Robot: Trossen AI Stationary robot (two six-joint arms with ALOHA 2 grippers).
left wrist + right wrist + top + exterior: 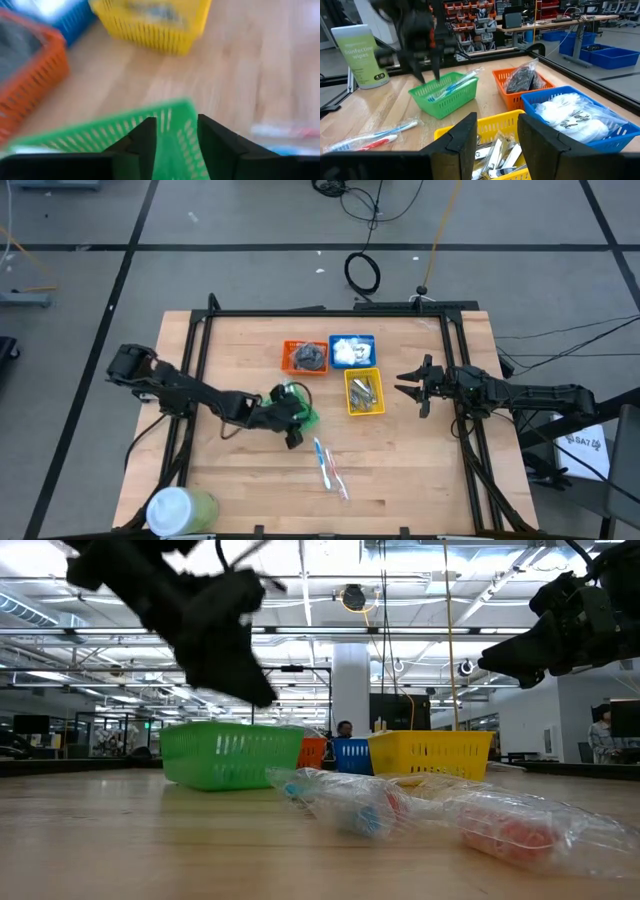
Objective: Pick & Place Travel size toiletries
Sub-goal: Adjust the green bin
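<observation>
The green basket (306, 416) stands on the table's middle, with wrapped toothbrushes (454, 84) lying in it. More wrapped toothbrushes (330, 466) lie flat on the wood nearer the front edge. My left gripper (176, 122) hovers open just over the green basket's right part, fingers slanting down, nothing between them. My right gripper (413, 385) waits open and level at the table's right, beside the yellow basket (364, 392) of silver clippers. The orange basket (305, 357) holds dark discs, and the blue basket (352, 350) holds white packets.
A white-and-green wipes tub (180, 508) stands at the front left corner. The orange, blue and yellow baskets cluster just beyond and to the right of the green one. Bare wood lies along the front right (420, 470) and the far left (235, 345).
</observation>
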